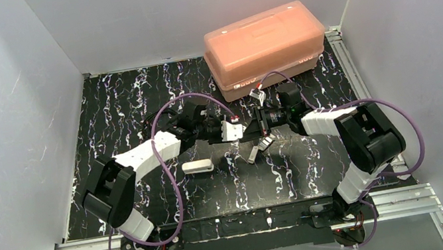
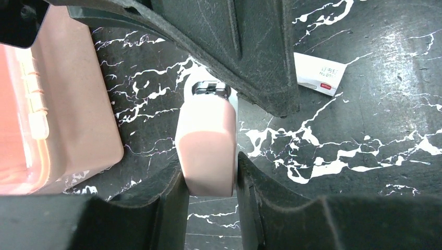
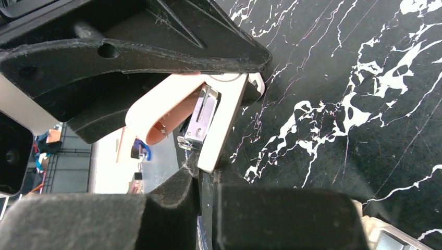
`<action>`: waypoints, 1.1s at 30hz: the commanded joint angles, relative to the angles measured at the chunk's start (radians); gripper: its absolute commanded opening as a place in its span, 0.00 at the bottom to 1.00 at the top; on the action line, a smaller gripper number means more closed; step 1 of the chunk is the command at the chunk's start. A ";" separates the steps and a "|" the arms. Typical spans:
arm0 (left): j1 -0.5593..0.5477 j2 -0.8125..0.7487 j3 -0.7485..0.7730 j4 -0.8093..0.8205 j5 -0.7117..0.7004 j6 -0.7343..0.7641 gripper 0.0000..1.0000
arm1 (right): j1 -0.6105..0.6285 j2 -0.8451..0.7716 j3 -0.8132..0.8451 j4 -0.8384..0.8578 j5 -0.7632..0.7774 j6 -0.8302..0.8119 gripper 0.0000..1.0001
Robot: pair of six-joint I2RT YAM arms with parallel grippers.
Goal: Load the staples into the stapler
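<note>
The stapler [image 2: 206,140] [image 3: 226,120] is white plastic with a pinkish cover. It hangs above the table, held between both arms at the middle [image 1: 231,129]. It is hinged open, and its silvery metal channel [image 3: 204,114] shows between the cover and the white arm. My left gripper [image 2: 211,182] [image 1: 227,129] is shut on the pinkish body. My right gripper [image 3: 206,179] [image 1: 262,125] faces it, its tips closed on the end of the white arm. A short grey strip of staples [image 1: 253,154] lies on the table below, beside a small whitish packet [image 2: 318,75].
A big orange plastic box [image 1: 266,47] [image 2: 52,104] stands at the back, close behind both wrists. A white oblong piece [image 1: 198,166] lies on the black marbled table [image 1: 135,105] in front of the left arm. White walls close in the sides.
</note>
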 commanded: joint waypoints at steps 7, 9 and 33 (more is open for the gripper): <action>-0.003 -0.043 0.013 -0.076 0.032 0.014 0.00 | -0.006 -0.072 0.051 -0.123 0.020 -0.170 0.75; 0.001 -0.046 0.015 -0.096 0.039 0.011 0.00 | -0.019 -0.088 0.050 -0.134 0.020 -0.181 0.82; -0.007 0.024 0.104 -0.158 0.039 -0.092 0.00 | 0.026 0.021 0.128 -0.026 -0.028 -0.020 0.98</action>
